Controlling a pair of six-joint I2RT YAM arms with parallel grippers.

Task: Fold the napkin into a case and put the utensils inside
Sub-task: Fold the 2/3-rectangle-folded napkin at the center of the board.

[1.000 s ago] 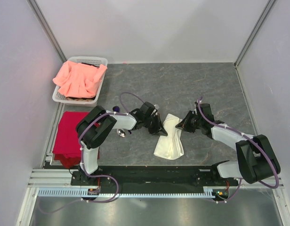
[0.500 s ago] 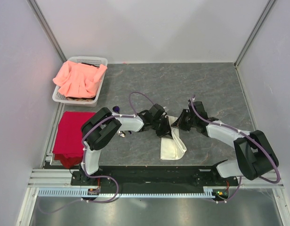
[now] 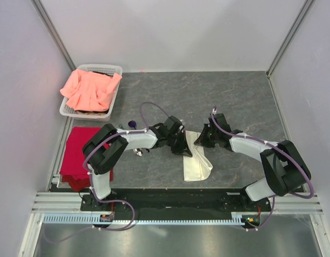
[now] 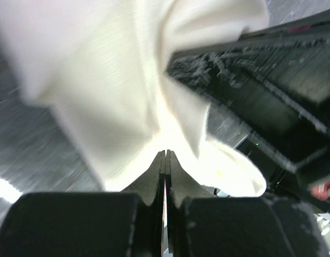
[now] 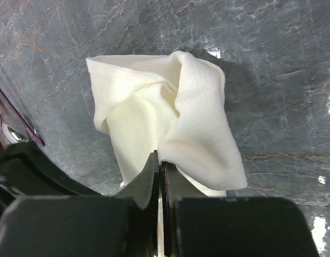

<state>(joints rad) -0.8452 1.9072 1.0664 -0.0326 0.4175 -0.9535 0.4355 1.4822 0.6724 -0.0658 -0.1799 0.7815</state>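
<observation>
One white basket point(image 3: 103, 67) holds salmon-pink cloth point(image 3: 90, 88); the napkin point(image 3: 196, 167) is outside it.

Cream napkin point(image 3: 196, 165) crumpled, half-folded lengthwise; purple-handled utensils point(image 3: 136, 152) lying nearby, apart.

The thin cream-white cloth napkin point(image 5: 170, 123) shows a fine, even weave, matt and soft, and lies in loose creased folds. Under it the dark grey stone-patterned counter point(image 5: 261, 64) is smooth and glossy, throwing back white glare from the lights. The black plastic fingers of the right arm point(image 5: 146, 179) look matt with clean edges. From the left wrist, the inner face of one carries a rough, grainy tread. A shiny silver metal spoon bowl point(image 5: 11, 134) mirrors the light beside a sleek purple handle. The white plastic basket point(image 3: 103, 68) is perforated. The salmon-pink cloth point(image 3: 90, 88) in it and the flat red cloth point(image 3: 79, 152) look matt and soft.
</observation>
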